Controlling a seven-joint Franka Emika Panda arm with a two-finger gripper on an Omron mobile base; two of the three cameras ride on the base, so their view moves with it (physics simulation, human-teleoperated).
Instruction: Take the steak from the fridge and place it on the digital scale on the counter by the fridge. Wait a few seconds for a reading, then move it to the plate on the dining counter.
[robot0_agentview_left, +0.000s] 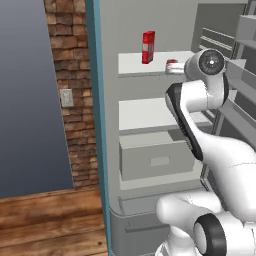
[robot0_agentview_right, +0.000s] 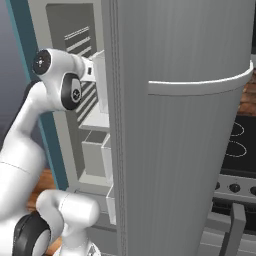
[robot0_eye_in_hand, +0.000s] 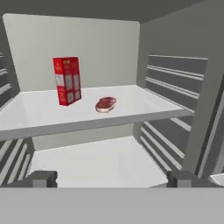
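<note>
Two small dark fingertips (robot0_eye_in_hand: 41, 178) of the gripper (robot0_eye_in_hand: 111, 179) rise at the bottom of the hand view, set wide apart near the left and right edges, so the jaws stand fully open with nothing between them and nothing touched. Beyond them lies a bare white lower shelf (robot0_eye_in_hand: 96, 162) inside the tall grey fridge (robot0_eye_in_hand: 175, 39), and above it the white upper shelf (robot0_eye_in_hand: 39, 113) carries the task's thing: the small flat reddish steak (robot0_eye_in_hand: 106, 104) with pale streaks lies near the shelf's front edge, right of its middle. Just beside it, to the left and slightly farther back, a tall red carton (robot0_eye_in_hand: 67, 81) stands upright, apart from the meat. Ribbed grey side walls flank both shelves. From the left base view the white arm (robot0_agentview_left: 210, 95) reaches into the open fridge, its wrist covering much of the steak (robot0_agentview_left: 172, 64), while the red carton (robot0_agentview_left: 148, 47) shows plainly on the upper shelf; this view also gives a grey drawer (robot0_agentview_left: 155, 160) below the shelves and a brick wall (robot0_agentview_left: 75, 100) to the left. From the right base view the grey fridge door's (robot0_agentview_right: 180, 125) outer face blocks the shelves, and a dark stovetop (robot0_agentview_right: 240, 145) appears at the right edge.
</note>
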